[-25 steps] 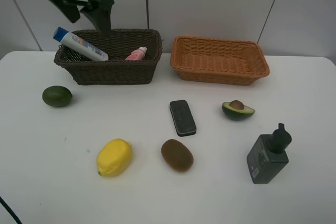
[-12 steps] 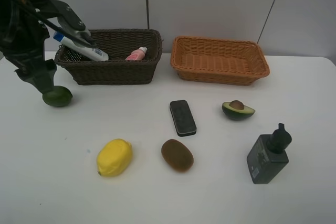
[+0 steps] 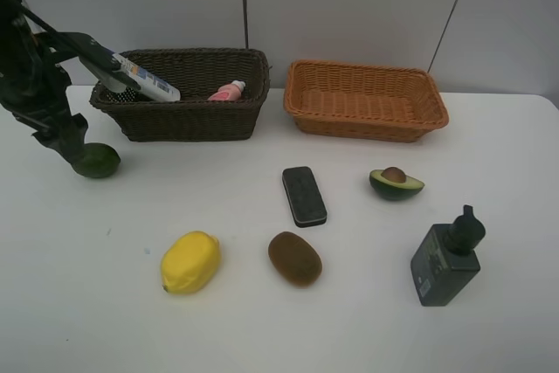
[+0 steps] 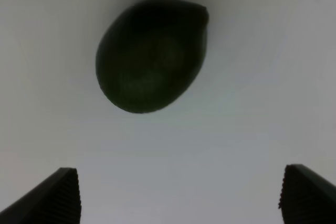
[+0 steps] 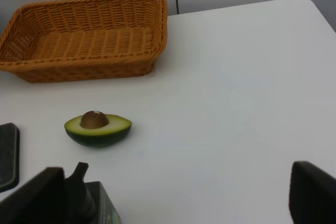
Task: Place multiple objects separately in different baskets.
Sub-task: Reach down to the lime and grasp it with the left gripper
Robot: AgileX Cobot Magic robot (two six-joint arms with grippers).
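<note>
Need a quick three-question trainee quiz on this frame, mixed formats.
1. True or false: the orange-tan basket holds an item.
2. Which item lies just ahead of the open left gripper? A lemon, B green fruit, C kiwi.
3. Fill in: the dark brown basket holds ___ bottles.
Key: 1 false; 2 B; 3 two, the white bottle and the pink bottle.

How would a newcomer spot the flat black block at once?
On the white table, look in front of the gap between the dark basket and the orange basket. The flat black block lies there, beyond the brown kiwi, left of the halved avocado. It alone is flat and rectangular among rounded fruit.
</note>
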